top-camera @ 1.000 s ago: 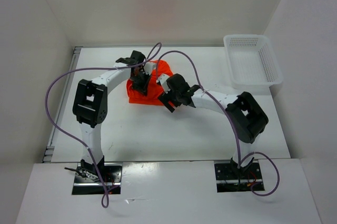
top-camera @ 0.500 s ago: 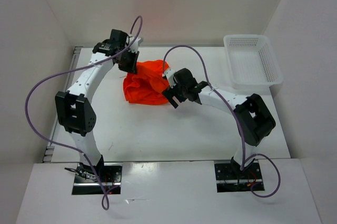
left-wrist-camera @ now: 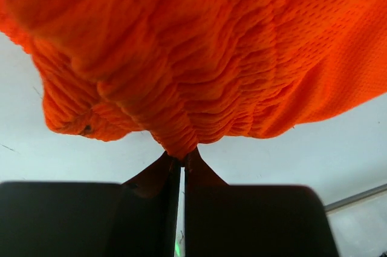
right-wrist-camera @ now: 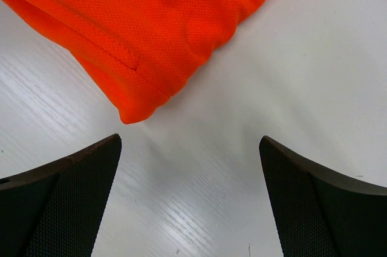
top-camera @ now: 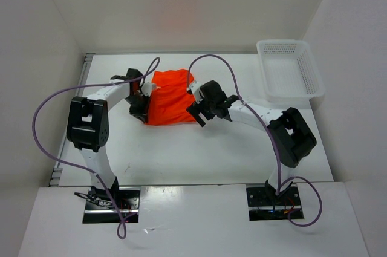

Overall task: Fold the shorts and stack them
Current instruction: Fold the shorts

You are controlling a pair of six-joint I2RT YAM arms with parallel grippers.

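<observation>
The left jaws are clenched on a gathered bunch of the shorts (left-wrist-camera: 199, 57) at their left edge; the right jaws stand released over the surface (right-wrist-camera: 260, 57), just off a hemmed corner. In the last second the left arm (top-camera: 109, 94) swung the cloth out, so the crumpled heap now lies flatter between the arms, seemingly ready for a first fold.

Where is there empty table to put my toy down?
Bare table lies between the shorts and the arm bases, and between the shorts and the basket. It's crowded beside the shorts, where the left arm and right arm reach in.
</observation>
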